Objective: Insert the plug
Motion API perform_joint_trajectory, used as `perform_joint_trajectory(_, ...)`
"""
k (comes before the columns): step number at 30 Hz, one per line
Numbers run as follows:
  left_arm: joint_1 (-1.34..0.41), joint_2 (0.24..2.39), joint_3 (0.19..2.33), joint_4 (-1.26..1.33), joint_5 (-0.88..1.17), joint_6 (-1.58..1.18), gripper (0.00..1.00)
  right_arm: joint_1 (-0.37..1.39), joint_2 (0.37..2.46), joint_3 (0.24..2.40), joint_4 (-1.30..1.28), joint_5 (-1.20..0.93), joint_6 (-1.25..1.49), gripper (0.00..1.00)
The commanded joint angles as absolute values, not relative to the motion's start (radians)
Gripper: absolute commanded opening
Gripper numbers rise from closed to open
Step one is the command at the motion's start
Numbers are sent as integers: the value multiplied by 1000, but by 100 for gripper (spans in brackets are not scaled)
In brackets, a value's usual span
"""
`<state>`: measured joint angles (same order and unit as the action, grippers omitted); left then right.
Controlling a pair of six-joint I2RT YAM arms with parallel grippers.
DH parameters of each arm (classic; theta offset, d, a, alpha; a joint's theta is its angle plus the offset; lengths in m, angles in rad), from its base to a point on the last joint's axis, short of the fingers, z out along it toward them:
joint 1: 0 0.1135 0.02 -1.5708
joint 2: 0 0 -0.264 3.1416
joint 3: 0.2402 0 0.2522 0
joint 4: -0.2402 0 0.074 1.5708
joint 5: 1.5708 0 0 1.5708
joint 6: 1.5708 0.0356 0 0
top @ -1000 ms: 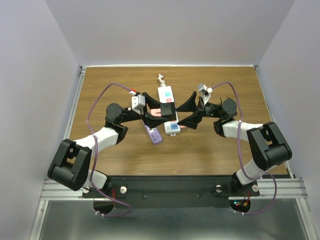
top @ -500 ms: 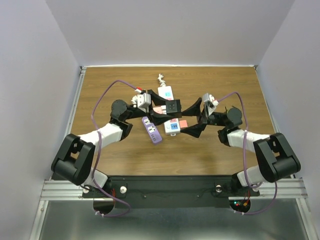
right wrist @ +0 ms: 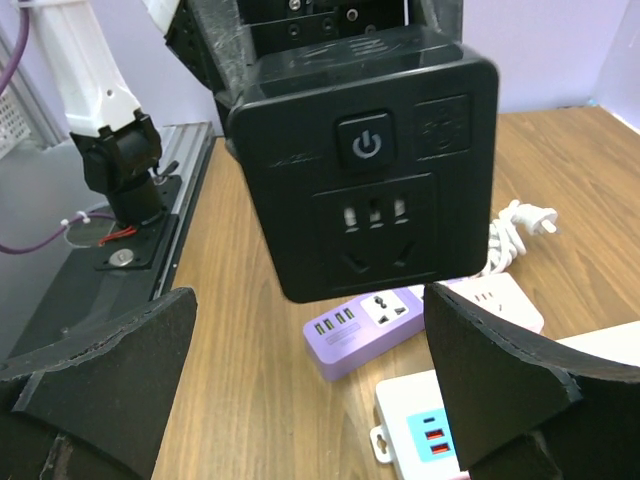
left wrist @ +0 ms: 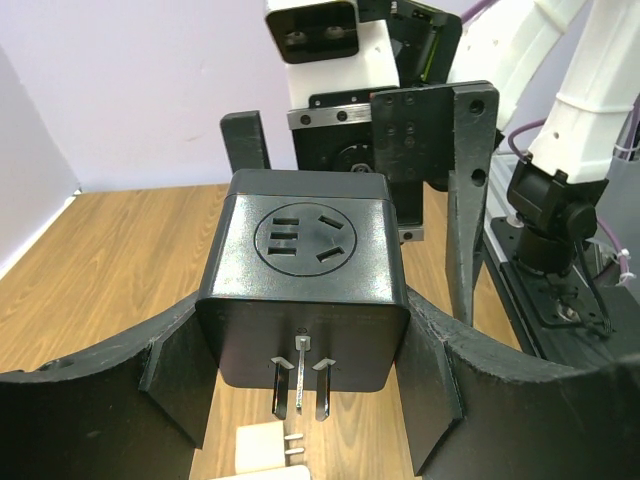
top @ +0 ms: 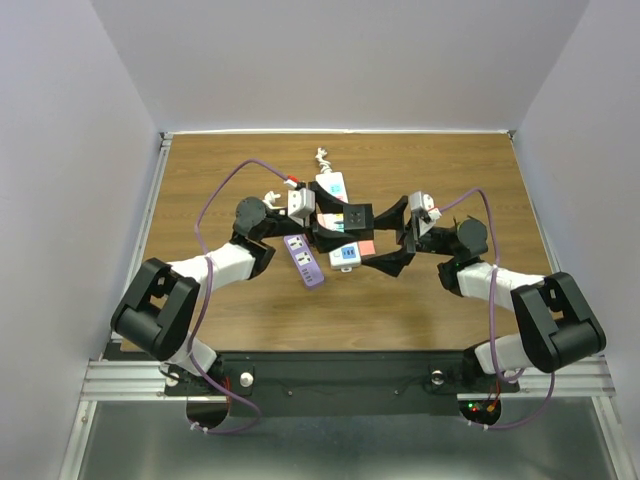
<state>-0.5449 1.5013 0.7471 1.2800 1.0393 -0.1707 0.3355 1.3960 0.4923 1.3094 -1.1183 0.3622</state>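
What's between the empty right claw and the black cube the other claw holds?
Only air: the right wrist view shows the open right gripper facing the black cube, which the left gripper grips.

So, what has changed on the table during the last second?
The left gripper, shut on the black cube socket, carried it slightly right, toward the right gripper, which shifted slightly toward the near edge, jaws open. The purple power strip and white power strip stayed put.

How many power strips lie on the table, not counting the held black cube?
2: a long white strip with a cable, middle; a purple strip, nearer left. The black cube may hide more.
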Motion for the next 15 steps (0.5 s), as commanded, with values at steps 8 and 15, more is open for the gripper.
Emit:
perform_joint_trajectory(8,-568,1465,758,1325,1048,-135,0,344,1365,506,1686,-1083,284,100)
perform_joint_trajectory(15,-584,1462,750,1316,1054,-121,0,342,1358,514,1658,-1046,244,100)
